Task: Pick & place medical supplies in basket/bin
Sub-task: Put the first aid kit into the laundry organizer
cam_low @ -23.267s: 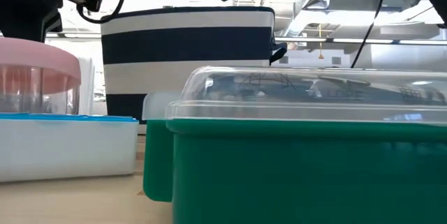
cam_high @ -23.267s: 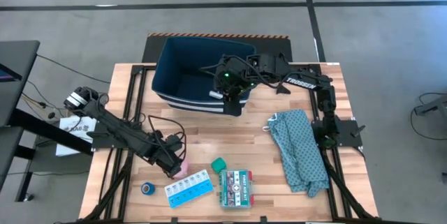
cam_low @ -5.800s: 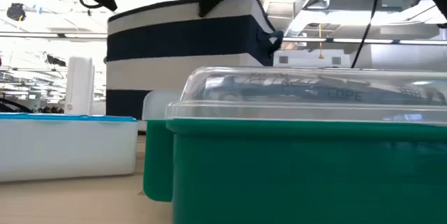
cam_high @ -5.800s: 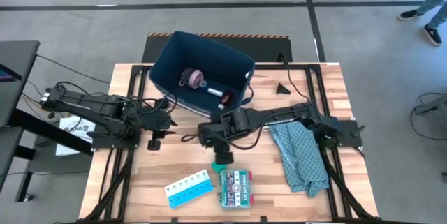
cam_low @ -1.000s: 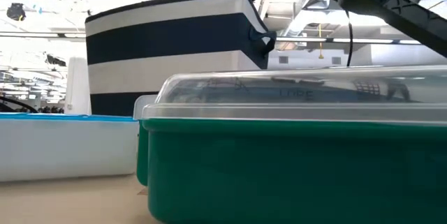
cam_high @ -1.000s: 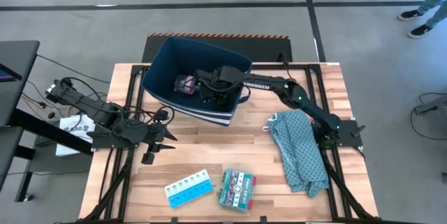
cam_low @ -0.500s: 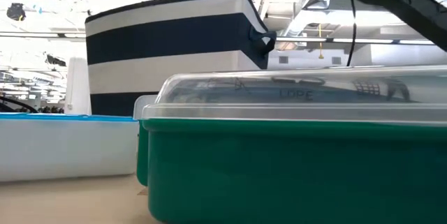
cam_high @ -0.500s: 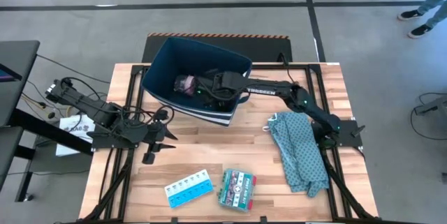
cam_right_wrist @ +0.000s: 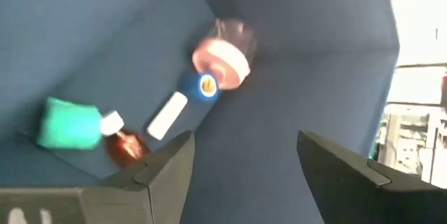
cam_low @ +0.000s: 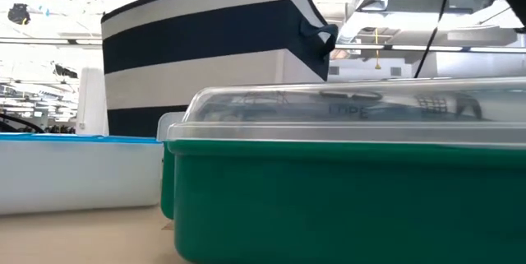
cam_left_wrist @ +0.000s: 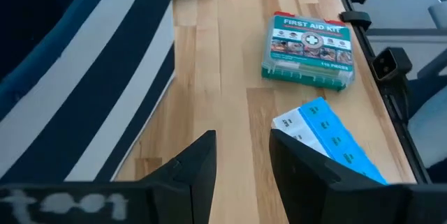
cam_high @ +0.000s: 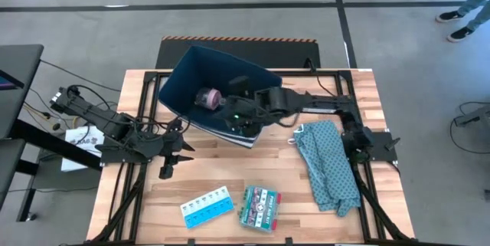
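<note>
Closest to the front edge of the table you've got the pill organizer and the first aid box side by side, same spots as a second ago. The teal bit that sat near them a few seconds back isn't there anymore; it's inside the bin now, and the right wrist view shows it lying with the red-capped bottle, a white piece, the blue roll and the clear jar with the pink lid.

Left gripper hangs over the left side of the table, fingers apart with nothing between them, basically unmoved from a second ago.

A patterned cloth lies on the right side.

Further back, the bin has swung a little compared to half a second ago; it's upright with its opening facing up. Right gripper is at the bin's near rim, jaws spread wide and empty, and it is still over the inside of the bin.
</note>
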You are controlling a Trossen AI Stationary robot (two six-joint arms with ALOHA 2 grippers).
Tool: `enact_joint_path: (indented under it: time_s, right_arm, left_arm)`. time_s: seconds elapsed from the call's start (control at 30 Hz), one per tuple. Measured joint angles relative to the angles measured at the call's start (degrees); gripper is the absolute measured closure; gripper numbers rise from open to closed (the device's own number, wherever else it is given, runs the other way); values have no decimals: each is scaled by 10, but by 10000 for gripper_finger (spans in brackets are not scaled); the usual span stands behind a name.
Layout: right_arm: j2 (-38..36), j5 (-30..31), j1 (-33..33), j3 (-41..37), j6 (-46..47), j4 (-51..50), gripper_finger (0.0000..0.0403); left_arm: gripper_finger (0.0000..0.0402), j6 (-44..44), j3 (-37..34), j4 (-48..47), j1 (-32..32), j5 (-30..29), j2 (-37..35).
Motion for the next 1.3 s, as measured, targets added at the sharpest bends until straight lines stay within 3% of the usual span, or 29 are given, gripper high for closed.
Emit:
enact_joint_path:
  time_s: [0.3,0.5,0.67,1.0,1.3]
  right_arm:
    - [-45,4,63,0,47,-12,154]
    - [-57,103,82,0,48,-1,154]
    - [-65,103,100,0,96,-56,154]
    - [-59,25,196,0,241,-156,154]
    - [-60,-128,263,0,403,-162,154]
  left_arm:
    - [280,-23,0,-1,0,-7,1]
    - [280,-23,0,0,0,-7,1]
    - [280,-23,0,0,0,-7,1]
    - [280,-1,0,-1,0,-32,1]
    - [280,-50,0,0,0,-31,22]
